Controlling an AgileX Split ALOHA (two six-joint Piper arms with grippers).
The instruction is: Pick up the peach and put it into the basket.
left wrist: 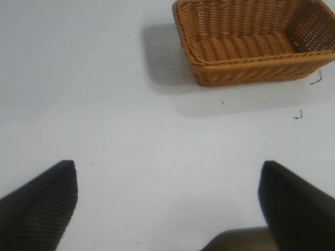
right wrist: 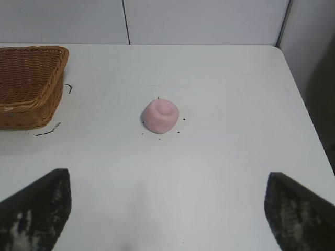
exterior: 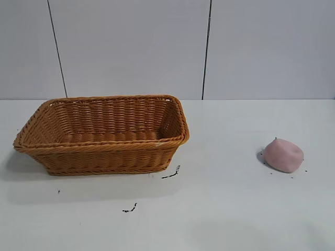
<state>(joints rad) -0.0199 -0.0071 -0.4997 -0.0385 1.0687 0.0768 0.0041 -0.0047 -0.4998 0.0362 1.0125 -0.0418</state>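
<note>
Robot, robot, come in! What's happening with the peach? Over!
Left tool open, facing basket. Right tool open, back from peach. Peach on table, right of basket, untouched. Path between them clear.

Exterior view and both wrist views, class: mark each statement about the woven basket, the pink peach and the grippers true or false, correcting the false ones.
1. The dull pink, rounded peach lies inside the orange-brown woven wicker basket. False: it rests on the white table, apart from the basket.
2. The basket holds nothing. True.
3. The right gripper grips the peach. False: it is open, short of it.
4. The left gripper is open. True.
</note>
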